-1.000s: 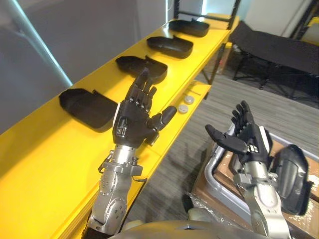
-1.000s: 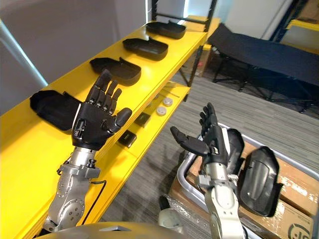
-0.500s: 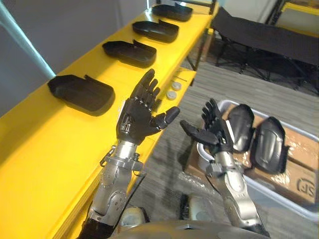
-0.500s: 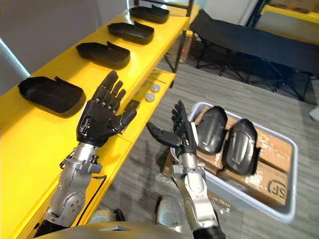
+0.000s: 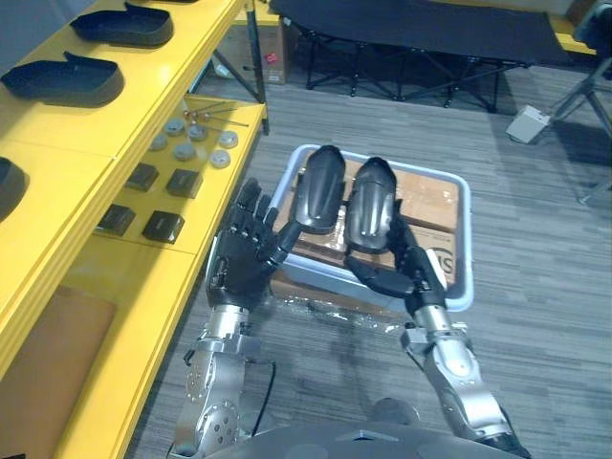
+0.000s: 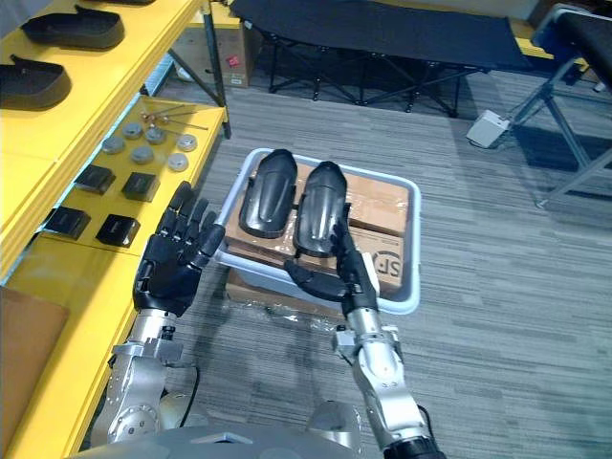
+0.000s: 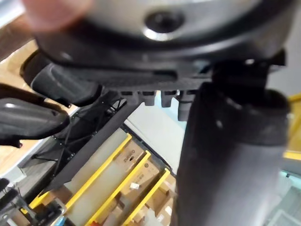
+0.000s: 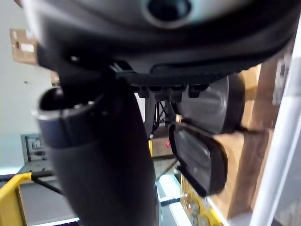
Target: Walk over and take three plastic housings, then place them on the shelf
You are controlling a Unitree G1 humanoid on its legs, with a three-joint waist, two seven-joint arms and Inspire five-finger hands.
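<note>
Operator: Progress?

Spotter: Your left hand (image 5: 234,273) and right hand (image 5: 411,282) are both open, fingers spread, holding nothing. At twelve o'clock from them, two plastic housings (image 5: 318,186) lie side by side in the tub (image 5: 467,249).

Operator: And the shelf?

Spotter: At ten o'clock the yellow shelf (image 5: 57,148) carries dark housings (image 5: 62,81); whether they count toward your three, I can't tell. Mind the tub's near rim on pickup, and the small blocks (image 5: 163,226) crowding the lower shelf (image 5: 124,316).
</note>
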